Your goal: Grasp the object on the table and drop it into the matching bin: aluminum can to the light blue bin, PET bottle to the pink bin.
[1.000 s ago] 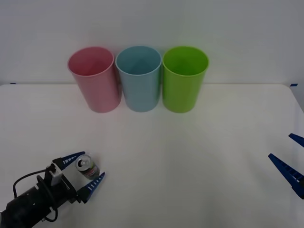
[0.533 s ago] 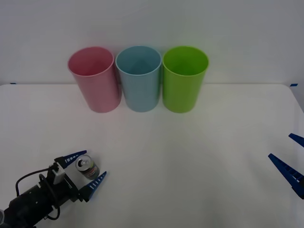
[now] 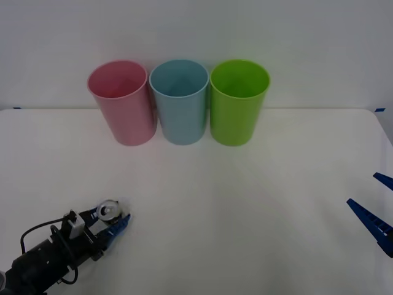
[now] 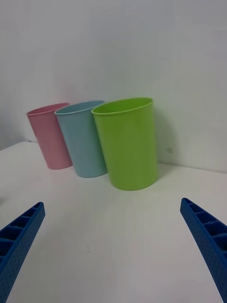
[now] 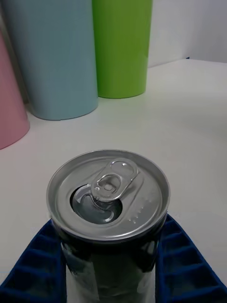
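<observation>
1. Aluminum can (image 5: 109, 199) stands upright on the white surface (image 3: 245, 203), well in front of the pink bin (image 3: 121, 101), toward the near left corner.
2. Its silver top has the mouth open and the pull tab lying flat.
3. The left gripper (image 3: 110, 220) is clamped on the can, one blue ribbed finger pressed against each side of its dark body.
4. Three tapered bins stand in a row along the far edge of the surface: to the right of the pink bin comes the light blue bin (image 3: 179, 100), just beside it, then a lime green bin (image 3: 239, 100) at the right end.
5. The right gripper (image 4: 113, 246) hangs over the surface far to the right of the pink bin, on the near side, its fingers spread wide with nothing between them.
6. The surface is plain, matte white; behind the bins rises a bare pale wall (image 3: 196, 31).
</observation>
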{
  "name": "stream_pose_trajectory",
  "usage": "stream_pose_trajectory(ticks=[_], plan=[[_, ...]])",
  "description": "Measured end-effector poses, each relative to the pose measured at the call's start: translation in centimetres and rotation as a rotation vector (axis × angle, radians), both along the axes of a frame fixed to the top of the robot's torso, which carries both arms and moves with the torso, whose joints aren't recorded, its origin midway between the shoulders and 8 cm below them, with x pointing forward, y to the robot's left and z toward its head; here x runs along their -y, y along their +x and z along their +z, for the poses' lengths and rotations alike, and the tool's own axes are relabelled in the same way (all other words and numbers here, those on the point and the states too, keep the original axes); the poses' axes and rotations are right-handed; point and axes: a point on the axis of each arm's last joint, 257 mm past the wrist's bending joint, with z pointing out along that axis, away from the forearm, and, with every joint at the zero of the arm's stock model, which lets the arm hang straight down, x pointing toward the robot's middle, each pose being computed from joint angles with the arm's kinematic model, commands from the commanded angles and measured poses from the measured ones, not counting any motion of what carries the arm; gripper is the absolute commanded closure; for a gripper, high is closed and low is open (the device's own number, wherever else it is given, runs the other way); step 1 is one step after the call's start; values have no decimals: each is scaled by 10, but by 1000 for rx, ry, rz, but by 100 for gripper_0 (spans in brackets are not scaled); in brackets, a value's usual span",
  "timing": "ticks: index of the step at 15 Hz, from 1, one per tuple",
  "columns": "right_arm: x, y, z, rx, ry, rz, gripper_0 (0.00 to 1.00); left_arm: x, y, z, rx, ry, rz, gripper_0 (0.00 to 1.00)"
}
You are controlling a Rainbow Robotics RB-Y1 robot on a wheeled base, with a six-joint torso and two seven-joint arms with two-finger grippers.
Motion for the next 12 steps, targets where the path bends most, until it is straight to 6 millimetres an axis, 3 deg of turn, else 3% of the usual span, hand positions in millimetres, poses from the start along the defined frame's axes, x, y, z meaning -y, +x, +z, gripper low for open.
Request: stream_pose_trajectory(ticks=[8, 12], plan=[[0, 0, 0, 0, 0, 0, 0, -15, -2, 5, -1, -17, 21, 100], [0, 0, 0, 0, 0, 0, 0, -33, -15, 22, -15, -66, 33, 100]])
